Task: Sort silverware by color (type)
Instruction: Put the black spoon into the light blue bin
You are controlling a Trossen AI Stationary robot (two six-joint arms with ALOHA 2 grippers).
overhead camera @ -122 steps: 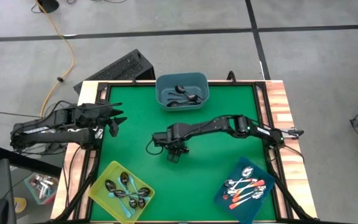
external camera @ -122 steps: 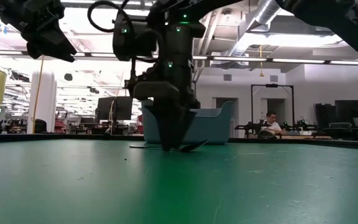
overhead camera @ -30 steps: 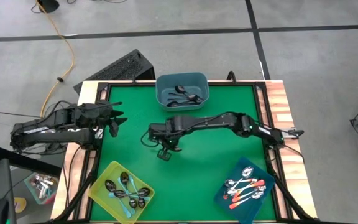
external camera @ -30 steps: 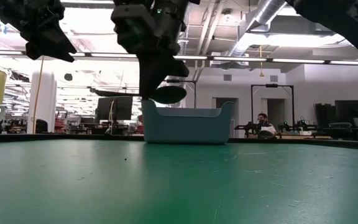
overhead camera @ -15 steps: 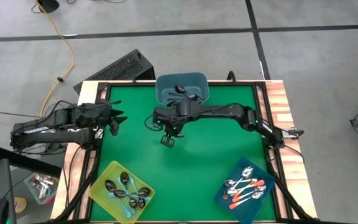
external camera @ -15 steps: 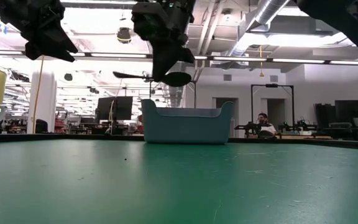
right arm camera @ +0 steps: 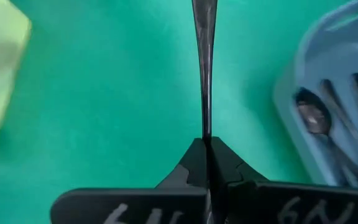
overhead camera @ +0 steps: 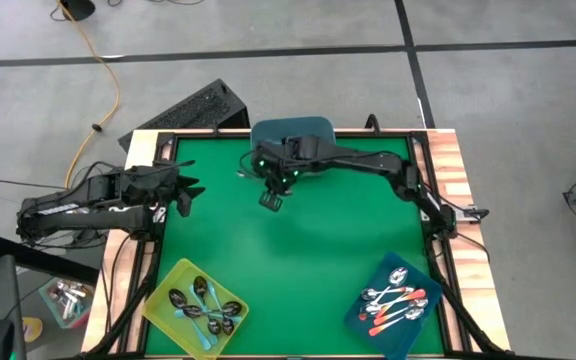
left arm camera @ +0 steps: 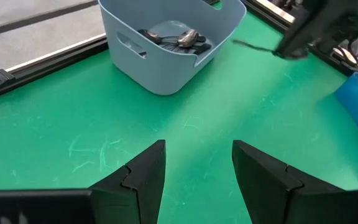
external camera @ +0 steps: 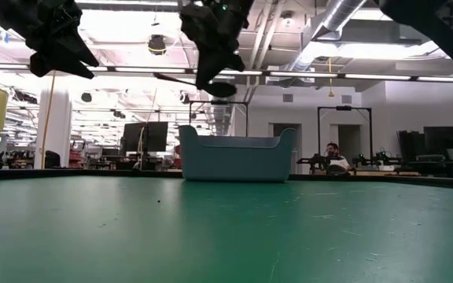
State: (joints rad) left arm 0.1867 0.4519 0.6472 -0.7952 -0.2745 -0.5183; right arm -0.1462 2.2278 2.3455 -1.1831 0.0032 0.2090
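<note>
My right gripper [overhead camera: 270, 192] hangs high over the mat, just near of the grey-blue bin [external camera: 236, 159], shut on a dark plain-metal spoon [external camera: 195, 82]. The spoon's handle [left arm camera: 253, 46] juts out toward the table's left. That bin [left arm camera: 166, 43] at the far middle holds several dark spoons. Teal-handled spoons lie in the yellow bin [overhead camera: 196, 305]. Spoons with orange-red handles fill the dark blue bin [overhead camera: 398, 300]. My left gripper [left arm camera: 197, 168] waits open and holding nothing above the table's left edge. My right gripper pinches the dark spoon between its two fingers near the bowl end [external camera: 220, 89]. The fingers slant down from above. The handle [right arm camera: 204, 74] runs straight out past the fingertips, seen edge-on. The spoon hangs about level, lifted clear of the mat.
Bare green mat [overhead camera: 308, 250] spreads over the middle of the table between the three bins. A black box [overhead camera: 193, 110] lies beyond the far left corner. People and desks show in the room behind the table.
My right gripper has carried the dark spoon up and toward the table's far edge, from over the middle of the mat to beside the grey-blue bin. It has closed on the spoon, and the spoon now hangs about level and clear of the mat.
</note>
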